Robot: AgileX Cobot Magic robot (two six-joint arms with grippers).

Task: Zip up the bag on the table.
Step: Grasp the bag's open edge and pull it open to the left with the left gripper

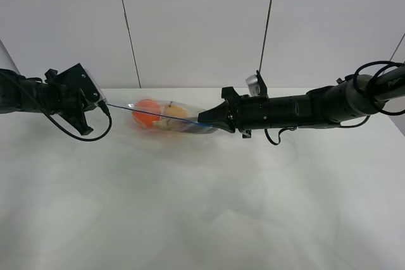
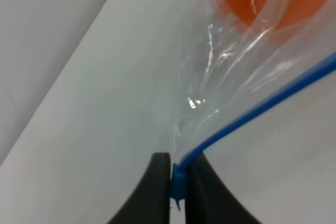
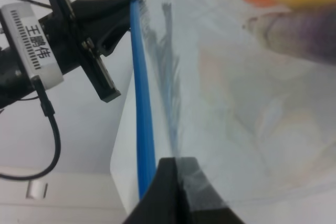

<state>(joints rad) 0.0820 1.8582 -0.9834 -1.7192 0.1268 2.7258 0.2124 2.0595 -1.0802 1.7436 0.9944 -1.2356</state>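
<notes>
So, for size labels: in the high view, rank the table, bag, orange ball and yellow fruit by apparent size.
Largest: table.
Then bag.
Then orange ball and yellow fruit: the ball looks slightly bigger, but the fruit is partly hidden, so unsure.

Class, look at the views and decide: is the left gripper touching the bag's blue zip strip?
Touching. The left wrist view shows the left gripper shut on the end of the blue zip strip of the bag.

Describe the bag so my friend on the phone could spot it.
On the white table, look at the far middle. There the left hand and right hand pinch a clear crinkly bag at its ends; its blue zip strip and orange ball set it apart.
</notes>
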